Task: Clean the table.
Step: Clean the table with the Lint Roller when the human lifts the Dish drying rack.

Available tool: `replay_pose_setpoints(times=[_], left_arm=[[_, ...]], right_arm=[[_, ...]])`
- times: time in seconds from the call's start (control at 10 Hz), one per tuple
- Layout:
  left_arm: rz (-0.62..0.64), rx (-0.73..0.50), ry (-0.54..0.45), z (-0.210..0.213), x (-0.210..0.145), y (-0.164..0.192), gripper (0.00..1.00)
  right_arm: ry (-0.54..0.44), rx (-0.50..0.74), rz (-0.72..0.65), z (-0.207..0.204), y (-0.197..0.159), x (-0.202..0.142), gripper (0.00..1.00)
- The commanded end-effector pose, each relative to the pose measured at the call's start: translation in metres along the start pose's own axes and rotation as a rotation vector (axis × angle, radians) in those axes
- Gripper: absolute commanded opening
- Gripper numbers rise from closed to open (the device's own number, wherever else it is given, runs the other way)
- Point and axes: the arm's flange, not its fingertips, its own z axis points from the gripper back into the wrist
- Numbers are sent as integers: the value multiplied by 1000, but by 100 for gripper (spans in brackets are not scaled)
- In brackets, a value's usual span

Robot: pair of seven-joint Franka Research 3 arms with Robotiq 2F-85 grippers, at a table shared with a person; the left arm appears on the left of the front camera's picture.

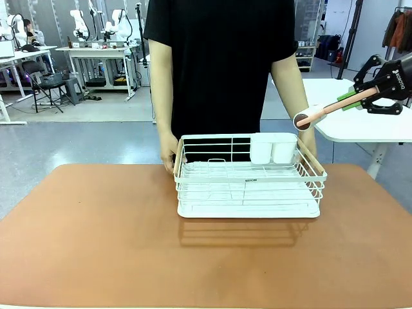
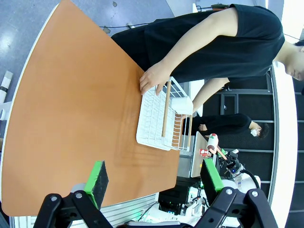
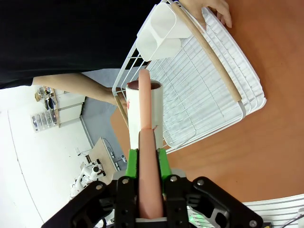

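Note:
The terracotta table [image 1: 96, 238] carries a white wire rack [image 1: 248, 187] at its far middle. A person in a black shirt stands behind it with a hand [image 1: 168, 151] on each end of the rack. High at the right, off the table's edge, my right gripper [image 1: 360, 96] is shut on the pink handle of a lint roller [image 1: 309, 117], whose white roll points toward the rack. In the right wrist view the lint roller [image 3: 145, 107] sticks out above the rack [image 3: 209, 85] from the right gripper [image 3: 147, 161]. My left gripper [image 2: 154, 178] hangs open and empty high over the table [image 2: 80, 104].
A white two-cup holder [image 1: 273, 148] sits in the rack's far right corner, and wooden handles run along the rack's ends. A white table [image 1: 360, 122] stands beyond the right corner. The near and left parts of the terracotta top are bare.

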Motion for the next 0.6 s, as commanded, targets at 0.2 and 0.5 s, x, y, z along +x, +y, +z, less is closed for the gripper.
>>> replay_pose_setpoints(times=[0.2,0.5], left_arm=[[-25,-10,9,4,0,2,100],[-25,-10,9,4,0,2,100]], right_arm=[[1,1,2,-1,1,-1,0],[1,1,2,-1,1,-1,0]])
